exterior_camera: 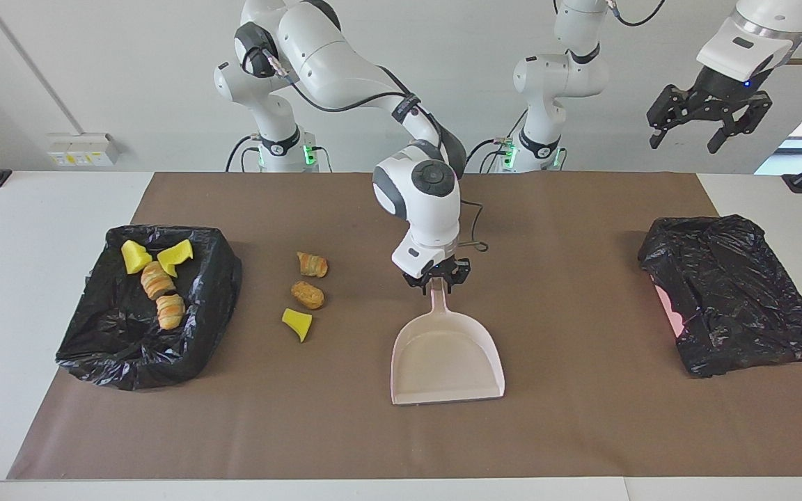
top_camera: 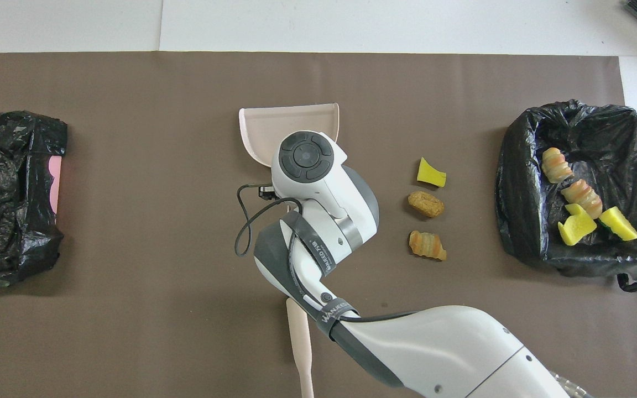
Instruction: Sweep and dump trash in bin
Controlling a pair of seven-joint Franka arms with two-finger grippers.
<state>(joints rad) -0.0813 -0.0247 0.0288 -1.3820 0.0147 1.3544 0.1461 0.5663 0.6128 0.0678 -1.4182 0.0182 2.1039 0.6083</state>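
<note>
A pale pink dustpan (exterior_camera: 446, 358) lies flat on the brown mat, its mouth pointing away from the robots. My right gripper (exterior_camera: 436, 282) is opening at its handle; in the overhead view the right hand hides the handle and part of the dustpan (top_camera: 291, 124). Three bits of trash lie on the mat between dustpan and bin: a pastry lump (exterior_camera: 312, 264), a brown lump (exterior_camera: 308, 294) and a yellow wedge (exterior_camera: 297, 323). The bin (exterior_camera: 216, 278), lined with a black bag, holds two yellow wedges and two pastry lumps. My left gripper (exterior_camera: 711, 125) waits open and empty, high over the left arm's end.
A black bag (exterior_camera: 728, 292) over something pink lies at the left arm's end of the table. A pale pink stick-like handle (top_camera: 299, 342) lies nearer to the robots than the dustpan, partly under the right arm. A thin cable (exterior_camera: 474, 243) hangs from the right hand.
</note>
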